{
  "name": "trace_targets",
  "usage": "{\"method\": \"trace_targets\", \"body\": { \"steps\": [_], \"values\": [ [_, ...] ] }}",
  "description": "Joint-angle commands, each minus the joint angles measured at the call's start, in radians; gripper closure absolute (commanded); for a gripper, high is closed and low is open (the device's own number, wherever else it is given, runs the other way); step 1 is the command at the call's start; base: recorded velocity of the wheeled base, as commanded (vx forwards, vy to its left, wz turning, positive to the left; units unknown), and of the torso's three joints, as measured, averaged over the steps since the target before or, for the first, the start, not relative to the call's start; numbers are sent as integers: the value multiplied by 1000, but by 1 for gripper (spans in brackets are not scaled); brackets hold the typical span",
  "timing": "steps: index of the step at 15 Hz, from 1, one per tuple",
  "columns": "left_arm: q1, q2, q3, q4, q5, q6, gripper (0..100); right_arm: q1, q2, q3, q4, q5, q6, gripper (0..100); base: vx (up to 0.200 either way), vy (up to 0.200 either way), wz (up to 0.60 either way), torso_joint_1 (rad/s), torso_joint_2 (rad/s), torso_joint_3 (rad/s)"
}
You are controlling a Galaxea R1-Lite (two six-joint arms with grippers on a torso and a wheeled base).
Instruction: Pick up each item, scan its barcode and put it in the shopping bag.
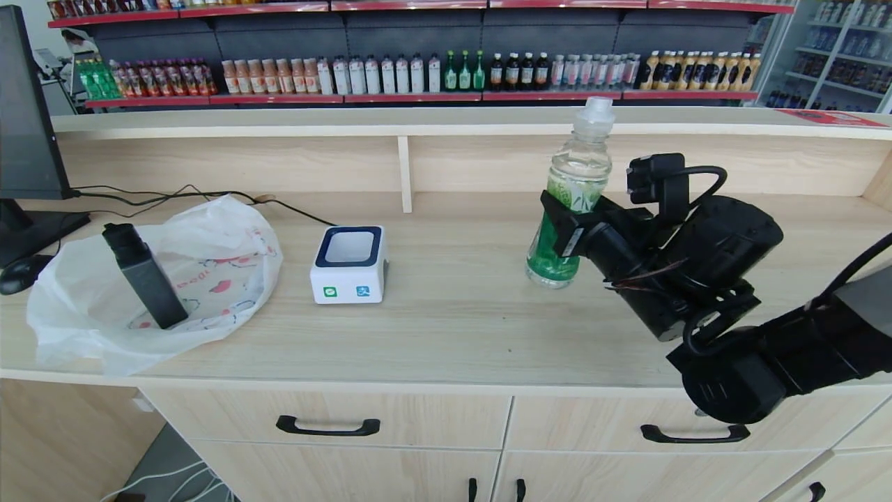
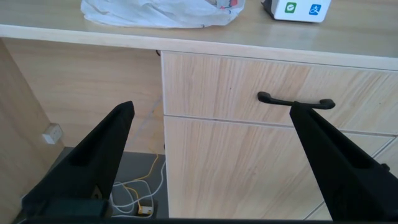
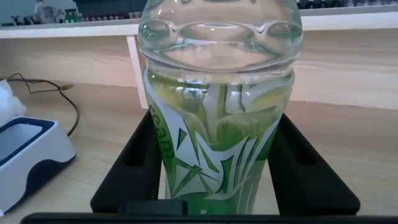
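A clear bottle (image 1: 573, 199) with a green label stands slightly tilted at the counter's right, its base at or just above the wood. My right gripper (image 1: 566, 224) is shut on the bottle's labelled middle. In the right wrist view the bottle (image 3: 217, 124) sits between the two black fingers (image 3: 127, 165). A white barcode scanner (image 1: 348, 265) with a dark-rimmed window sits mid-counter. The white plastic shopping bag (image 1: 90, 307) lies at the left with a dark grey item (image 1: 144, 275) standing in it. My left gripper (image 2: 211, 168) hangs open below the counter edge, facing the drawers.
A monitor (image 1: 24, 111) with its stand, a mouse (image 1: 19, 273) and cables (image 1: 174, 194) occupy the far left. A raised wooden ledge (image 1: 453, 125) runs along the counter's back. Drawer handles (image 2: 296, 102) sit below the front edge. Bare counter lies between scanner and bottle.
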Motion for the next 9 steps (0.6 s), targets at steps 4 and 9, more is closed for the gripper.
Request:
{"method": "trace_targets", "body": {
  "steps": [4,9],
  "values": [
    [0,0,0,4,0,1,0,55,-110,71,-10,9,-19,100,0,0,0,0,0,0],
    [0,0,0,5,0,3,0,126,-234,261,-93,66,12,100,0,0,0,0,0,0]
  ]
}}
